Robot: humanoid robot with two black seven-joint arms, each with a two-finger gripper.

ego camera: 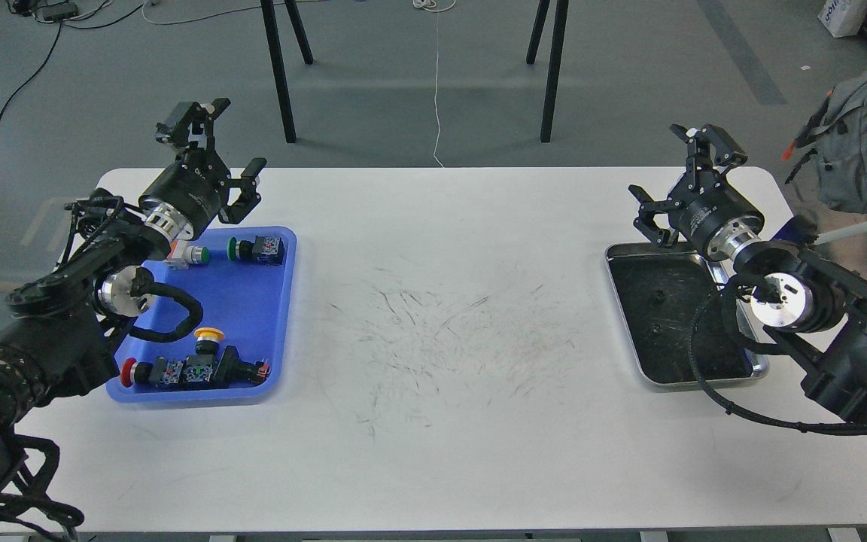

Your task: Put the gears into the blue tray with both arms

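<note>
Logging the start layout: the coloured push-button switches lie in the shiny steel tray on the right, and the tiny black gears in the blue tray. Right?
Swapped. The head view shows the coloured-cap push-button switches in the shallow bright blue plastic tray on the left, and the tiny black gears in the shiny steel tray on the right.

My left arm (95,286) hides the blue tray's (283,301) left side; the gears (657,296) look like tiny specks.

Bright even overhead light, soft shadows, sharp focus throughout.

Black cabled arms (65,286), silver-ringed wrists.
</note>
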